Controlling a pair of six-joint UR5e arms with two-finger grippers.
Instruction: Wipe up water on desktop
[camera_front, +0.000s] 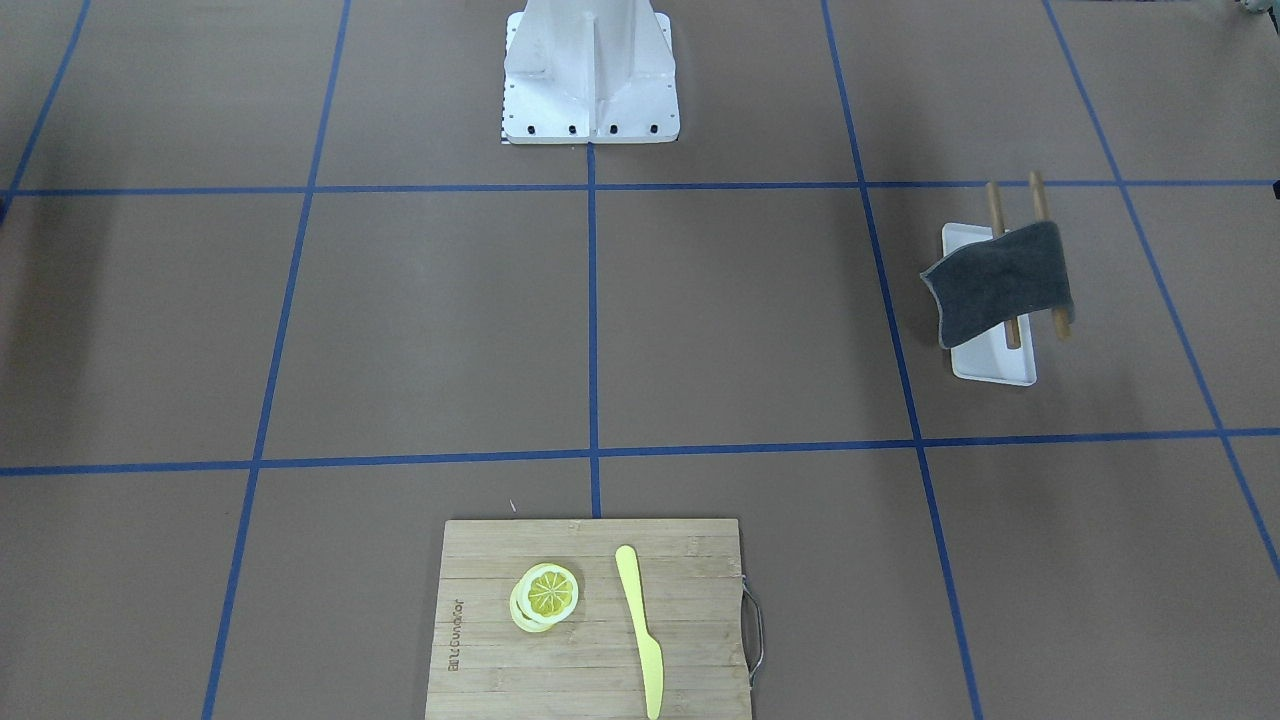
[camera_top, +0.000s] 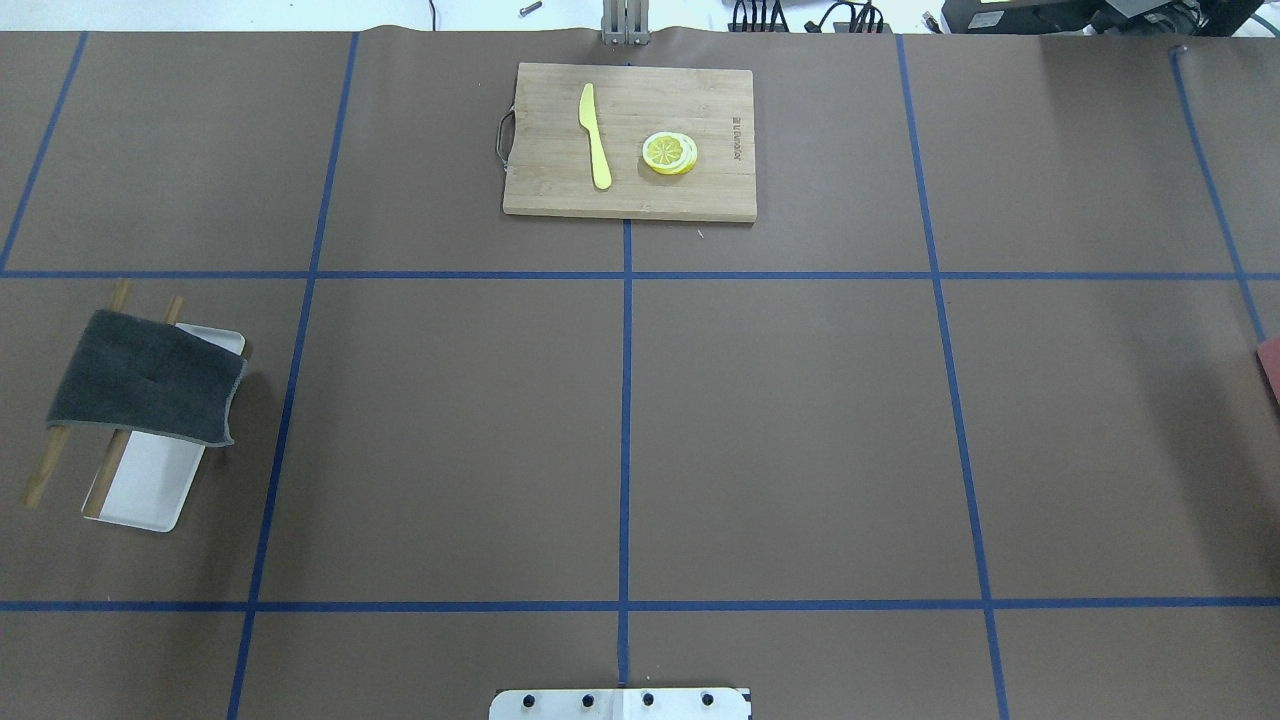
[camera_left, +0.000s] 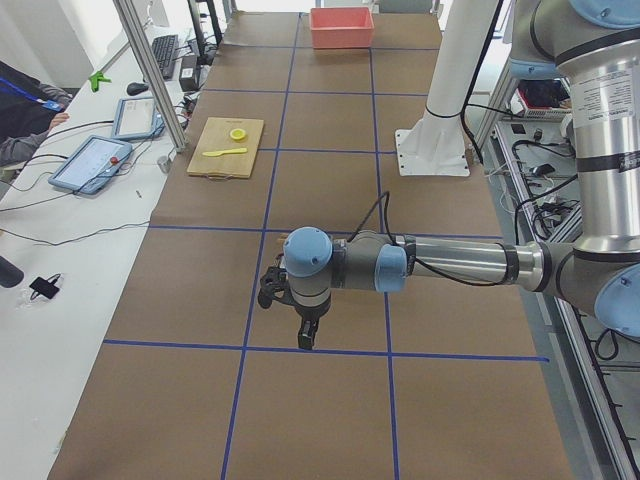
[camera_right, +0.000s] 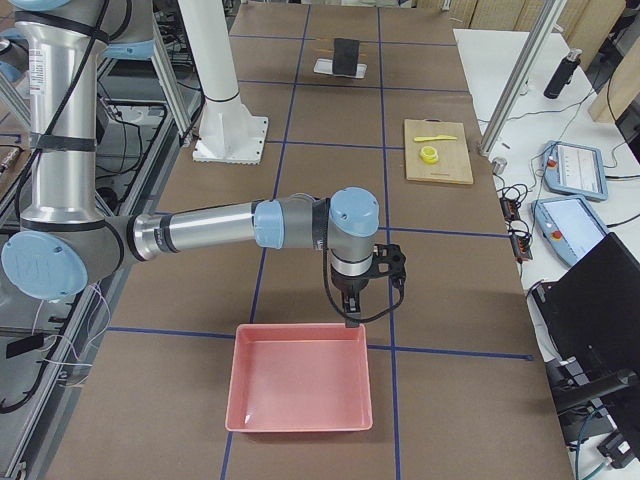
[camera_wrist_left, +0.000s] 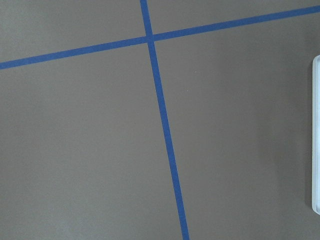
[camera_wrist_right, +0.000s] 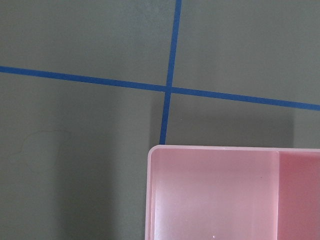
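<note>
Counter (camera_top: 800, 420) brown, taped in blue rectangles; no puddle discernible anywhere on it. Pink bin (camera_right: 300, 380) at the right end, cutting board (camera_top: 720, 190) mid-way along the edge opposite the robot. Near the left end, grey cloth (camera_top: 150, 380) draped over wooden rods (camera_top: 45, 470) above a white tray (camera_top: 150, 485). Left hand (camera_left: 305, 338) hanging there, right hand (camera_right: 351, 318) over the bin's rim; both empty, opening impossible to tell. Best to pinch the cloth mid-span between the rods, then lift clear before wiping.
</note>
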